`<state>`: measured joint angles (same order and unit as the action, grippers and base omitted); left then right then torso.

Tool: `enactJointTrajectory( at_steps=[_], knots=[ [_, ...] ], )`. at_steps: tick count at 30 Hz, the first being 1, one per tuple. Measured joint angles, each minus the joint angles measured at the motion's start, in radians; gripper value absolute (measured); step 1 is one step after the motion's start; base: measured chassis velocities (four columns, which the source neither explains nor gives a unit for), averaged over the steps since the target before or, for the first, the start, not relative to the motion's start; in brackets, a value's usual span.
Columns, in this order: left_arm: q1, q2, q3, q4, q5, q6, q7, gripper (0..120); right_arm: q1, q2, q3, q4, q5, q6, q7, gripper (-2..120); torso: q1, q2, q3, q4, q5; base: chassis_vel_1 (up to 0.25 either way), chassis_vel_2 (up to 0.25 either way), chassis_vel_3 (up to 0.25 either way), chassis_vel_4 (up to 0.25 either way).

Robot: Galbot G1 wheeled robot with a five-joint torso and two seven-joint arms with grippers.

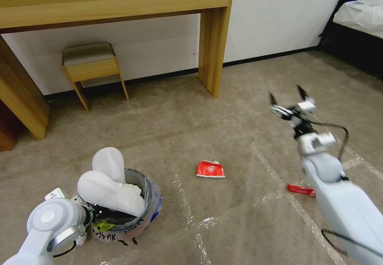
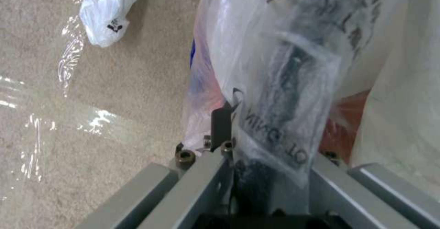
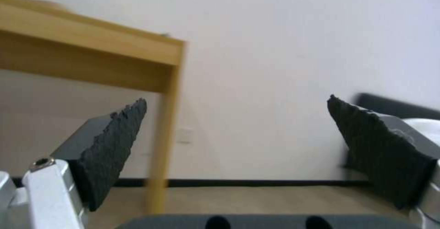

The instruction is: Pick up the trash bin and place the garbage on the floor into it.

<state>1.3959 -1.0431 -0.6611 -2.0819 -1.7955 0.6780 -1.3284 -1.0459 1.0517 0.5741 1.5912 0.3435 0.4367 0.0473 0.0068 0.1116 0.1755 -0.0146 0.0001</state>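
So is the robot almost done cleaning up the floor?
Partly. The left gripper grips the trash bin by its rim, and two white slipper soles already poke out of it. The right gripper is open and empty, raised above the floor. Left to pick up: a squashed red carton and a red wrapper on the carpet.

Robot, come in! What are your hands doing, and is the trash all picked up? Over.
Left end effector clamped on trash bin rim. Right end effector open, raised, empty. Slipper soles binned; red carton, red wrapper on carpet.
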Motion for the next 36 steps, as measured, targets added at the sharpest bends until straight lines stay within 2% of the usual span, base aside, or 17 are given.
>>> enactJointTrajectory(
  at_steps=[2, 3, 5, 6, 9, 12, 18, 36],
  knots=[
    [0.0, 0.0, 0.002, 0.0, 0.004, 0.003, -0.001, 0, -0.068, 0.07, 0.071, 0.036, -0.052, 0.029, 0.04, 100, 0.0, 0.0, 0.0, 0.0004, -0.0004, 0.0, 0.0, 0.0, 0.0],
    [0.0, 0.0, 0.002, 0.0, 0.004, 0.003, -0.001, 0, -0.068, 0.07, 0.071, 0.036, -0.052, 0.029, 0.04, 100, 0.0, 0.0, 0.0, 0.0004, -0.0004, 0.0, 0.0, 0.0, 0.0],
    [-0.003, 0.0, 0.006, -0.001, 0.005, 0.007, 0.001, 0, -0.13, 0.156, 0.139, 0.07, -0.13, 0.063, 0.084, 100, 0.0, 0.0, 0.0, 0.0004, 0.0002, 0.0, 0.0, 0.0, 0.0],
    [-0.003, 0.0, 0.006, -0.001, 0.005, 0.007, 0.001, 0, -0.13, 0.156, 0.139, 0.07, -0.13, 0.063, 0.084, 100, 0.0, 0.0, 0.0, 0.0004, 0.0002, 0.0, 0.0, 0.0, 0.0],
    [-0.005, 0.004, 0.01, -0.005, 0.003, 0.015, 0.006, 0, -0.215, 0.255, 0.227, 0.111, -0.204, 0.103, 0.088, 100, 0.0, 0.0, 0.0, 0.0004, -0.0001, 0.0, 0.0, 0.0, 0.0],
    [-0.009, 0.009, 0.014, -0.006, 0.003, 0.023, 0.017, 0, -0.255, 0.297, 0.277, 0.126, -0.254, 0.135, 0.088, 100, 0.0, 0.0, 0.0, 0.0002, -0.0004, 0.0, 0.0, 0.0, 0.0],
    [-0.013, 0.016, 0.016, -0.011, -0.005, 0.024, 0.019, 0, -0.303, 0.323, 0.307, 0.122, -0.282, 0.2, 0.092, 100, 0.0, 0.0, 0.0, 0.0003, -0.0002, 0.0, 0.0, 0.0, 0.0],
    [-0.018, 0.023, 0.031, -0.006, 0.007, 0.032, 0.028, 0, -0.329, 0.377, 0.308, 0.086, -0.302, 0.27, 0.075, 100, 0.0, 0.0, 0.0, 0.0004, -0.0001, 0.0, 0.0, 0.0, 0.0]
  ],
)
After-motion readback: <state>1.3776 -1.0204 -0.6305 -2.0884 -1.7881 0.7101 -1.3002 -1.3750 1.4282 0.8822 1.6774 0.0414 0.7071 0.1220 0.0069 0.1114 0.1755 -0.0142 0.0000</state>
